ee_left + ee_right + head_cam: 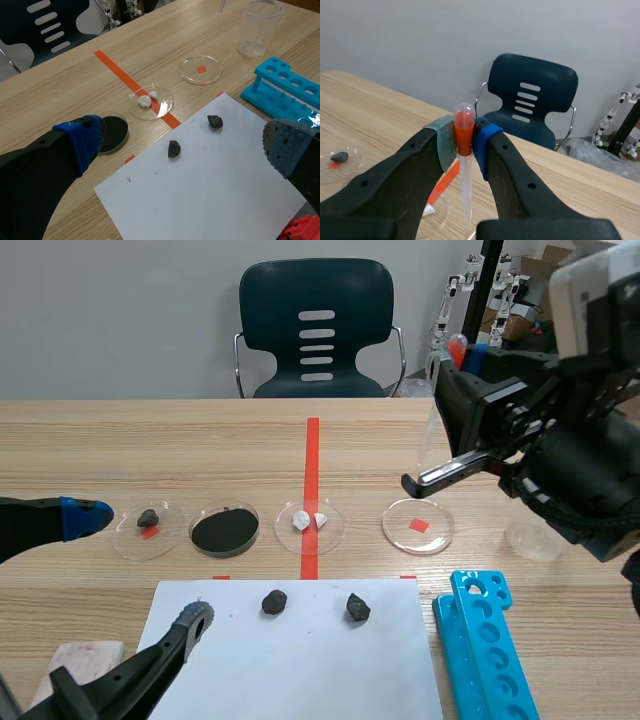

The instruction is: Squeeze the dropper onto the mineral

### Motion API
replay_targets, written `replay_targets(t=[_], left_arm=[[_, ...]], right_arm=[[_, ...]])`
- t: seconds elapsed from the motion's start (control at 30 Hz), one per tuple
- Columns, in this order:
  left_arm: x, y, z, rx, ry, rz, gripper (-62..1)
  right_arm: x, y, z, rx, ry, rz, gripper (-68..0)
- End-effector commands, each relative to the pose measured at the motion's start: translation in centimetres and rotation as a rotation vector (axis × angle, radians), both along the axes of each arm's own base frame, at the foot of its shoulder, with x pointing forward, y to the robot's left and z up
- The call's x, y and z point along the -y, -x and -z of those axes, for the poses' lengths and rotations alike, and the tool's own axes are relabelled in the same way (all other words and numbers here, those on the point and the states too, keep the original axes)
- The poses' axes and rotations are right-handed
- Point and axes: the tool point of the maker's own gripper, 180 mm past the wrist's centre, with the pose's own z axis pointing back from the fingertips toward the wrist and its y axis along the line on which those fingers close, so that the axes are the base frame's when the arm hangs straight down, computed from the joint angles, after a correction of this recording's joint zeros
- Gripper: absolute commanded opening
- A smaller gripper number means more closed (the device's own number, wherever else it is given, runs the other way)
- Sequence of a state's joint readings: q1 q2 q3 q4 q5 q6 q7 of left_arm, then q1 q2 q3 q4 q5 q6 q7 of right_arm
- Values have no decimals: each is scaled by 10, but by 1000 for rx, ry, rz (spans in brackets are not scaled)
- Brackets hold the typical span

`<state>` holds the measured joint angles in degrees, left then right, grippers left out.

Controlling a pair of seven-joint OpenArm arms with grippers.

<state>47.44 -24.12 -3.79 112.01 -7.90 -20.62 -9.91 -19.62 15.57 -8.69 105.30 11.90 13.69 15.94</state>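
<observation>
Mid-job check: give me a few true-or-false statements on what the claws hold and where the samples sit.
1. The right claw is shut on the dropper. True.
2. The left claw holds a dark rock. False: it is open and empty; the two loose dark rocks lie on the white paper.
3. White pieces lie in a petri dish on the red tape line. True.
4. The beaker lies tipped over. False: it stands upright.

Paper (300, 675) (two stones (274, 602) on it) lies before the dishes (400, 532); rack (490, 650) at right.
</observation>
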Motion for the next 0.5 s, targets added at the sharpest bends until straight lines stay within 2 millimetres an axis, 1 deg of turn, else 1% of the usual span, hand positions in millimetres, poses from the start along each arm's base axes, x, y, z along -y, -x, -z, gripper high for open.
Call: replay_targets(t=[0.0, 0.1, 0.2, 0.47], left_arm=[[1, -2, -7, 23, 18, -4, 14], [1, -2, -7, 23, 18, -3, 14], [1, -2, -7, 23, 18, -3, 14], [1, -2, -7, 23, 18, -3, 14]], right_arm=[[3, -8, -12, 41, -18, 11, -594], [2, -17, -11, 43, -32, 6, -594], [-3, -27, -8, 44, -35, -9, -594], [-19, -47, 8, 12, -51, -40, -594]])
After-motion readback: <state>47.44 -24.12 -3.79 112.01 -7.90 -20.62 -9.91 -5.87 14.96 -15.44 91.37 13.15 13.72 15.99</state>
